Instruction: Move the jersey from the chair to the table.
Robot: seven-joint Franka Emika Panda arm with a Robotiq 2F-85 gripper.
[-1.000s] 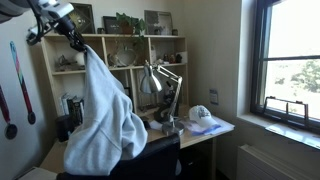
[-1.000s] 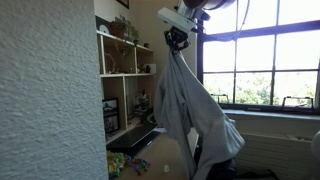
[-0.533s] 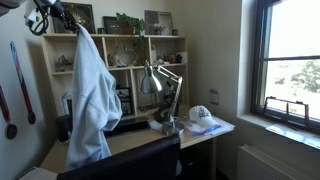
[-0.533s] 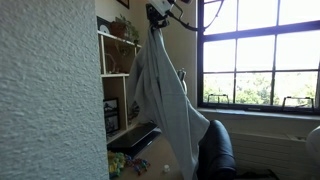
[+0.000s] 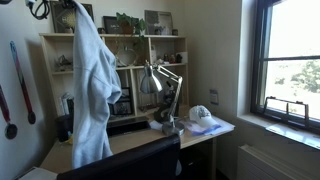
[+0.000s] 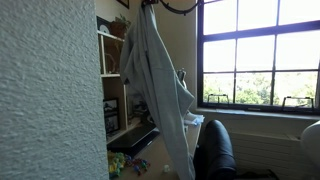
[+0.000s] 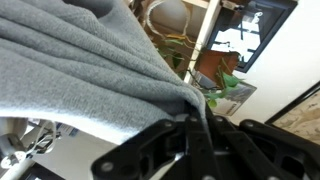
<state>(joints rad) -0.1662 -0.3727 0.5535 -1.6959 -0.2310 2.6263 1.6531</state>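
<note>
The pale grey-white jersey (image 5: 93,85) hangs full length from my gripper (image 5: 68,8) at the top of the frame, above the light-wood table (image 5: 140,138), in front of the shelf unit. It also shows in an exterior view (image 6: 157,80), hanging beside the shelves, clear of the dark chair (image 6: 214,150). The chair's backrest (image 5: 125,163) is at the bottom of an exterior view. In the wrist view my gripper (image 7: 195,128) is shut on a fold of the jersey (image 7: 80,70).
A silver desk lamp (image 5: 160,90) and a small white cap (image 5: 202,115) are on the table's right part. The shelf unit (image 5: 135,55) holds books, pictures and a plant. A window (image 5: 295,60) lies to the right.
My gripper has risen and moved toward the shelf unit with the jersey. The jersey has come fully off the chair and now hangs straight down over the table.
</note>
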